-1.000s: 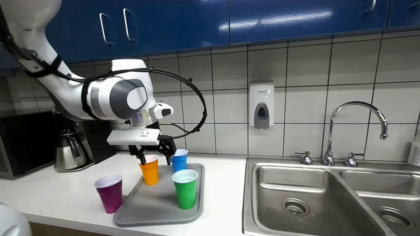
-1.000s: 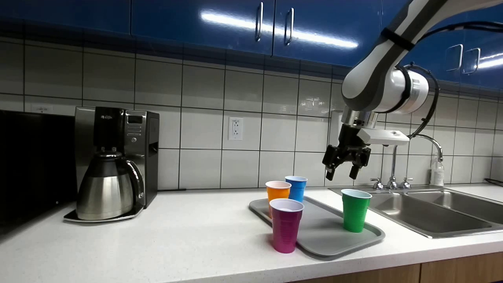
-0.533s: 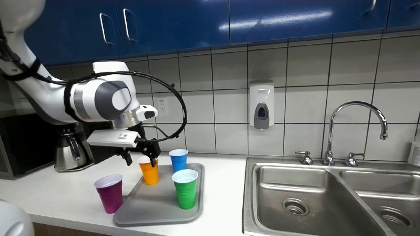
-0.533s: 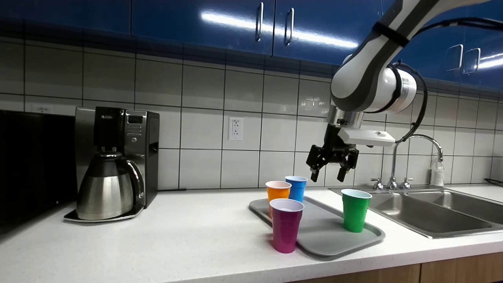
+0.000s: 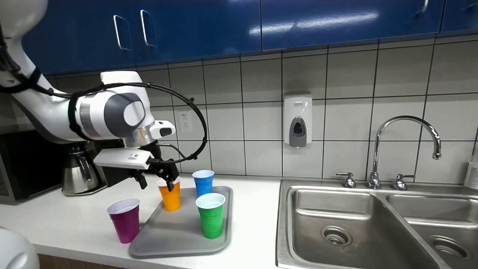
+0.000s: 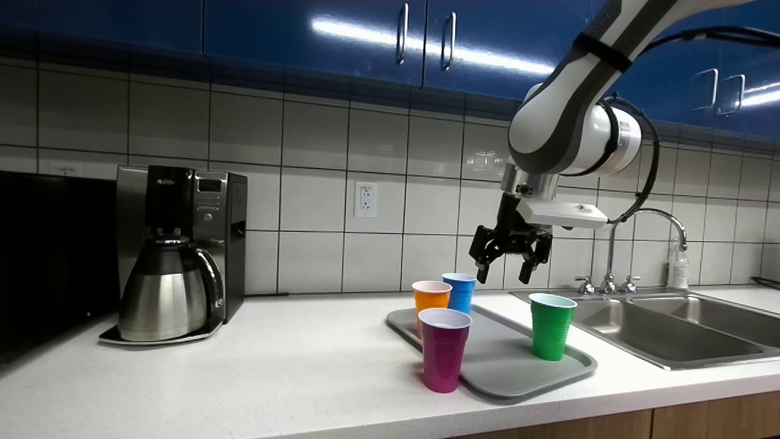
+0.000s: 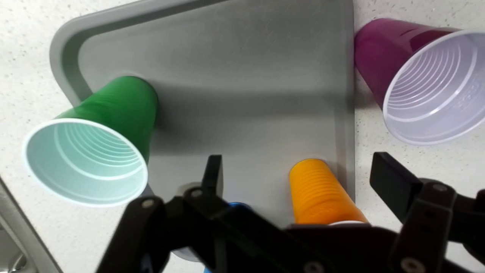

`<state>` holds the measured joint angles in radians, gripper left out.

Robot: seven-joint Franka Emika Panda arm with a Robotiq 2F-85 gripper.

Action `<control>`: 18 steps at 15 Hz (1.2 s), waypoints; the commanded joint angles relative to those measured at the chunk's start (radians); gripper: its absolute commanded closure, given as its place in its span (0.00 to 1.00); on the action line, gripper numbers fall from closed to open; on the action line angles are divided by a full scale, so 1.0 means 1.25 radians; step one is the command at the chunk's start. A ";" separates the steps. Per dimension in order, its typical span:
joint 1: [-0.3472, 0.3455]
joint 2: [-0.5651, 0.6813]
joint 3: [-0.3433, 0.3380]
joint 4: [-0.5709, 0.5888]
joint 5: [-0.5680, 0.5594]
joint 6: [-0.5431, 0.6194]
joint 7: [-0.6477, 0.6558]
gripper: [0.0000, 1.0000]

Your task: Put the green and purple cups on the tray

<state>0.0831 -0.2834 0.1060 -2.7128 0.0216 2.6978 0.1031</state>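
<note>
Claw [image 6: 504,277] just swung toward the purple cup [image 6: 443,353] — wide, nothing in it; neither cup moved. Green cup [image 6: 550,329] stands on the tray [image 6: 506,366], so that half looks done; purple's on the counter [image 6: 274,378] just beside it — likely next.

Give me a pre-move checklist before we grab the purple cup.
1. Green cup on the tray: ok, upright.
2. Purple cup upright: ok, on the counter.
3. Gripper open and holding nothing: ok.
4. Gripper over the purple cup: not ok, off to one side.
5. Room on the tray: seemingly ok, beside the green cup.
6. Purple cup apart from the tray: cannot tell.
</note>
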 commanded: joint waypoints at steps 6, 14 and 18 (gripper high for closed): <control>0.000 -0.001 -0.001 0.001 0.000 -0.002 -0.001 0.00; 0.011 -0.005 0.018 -0.006 -0.002 0.010 0.015 0.00; 0.021 0.006 0.033 -0.005 -0.009 0.015 0.022 0.00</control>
<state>0.1058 -0.2810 0.1253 -2.7128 0.0216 2.6980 0.1038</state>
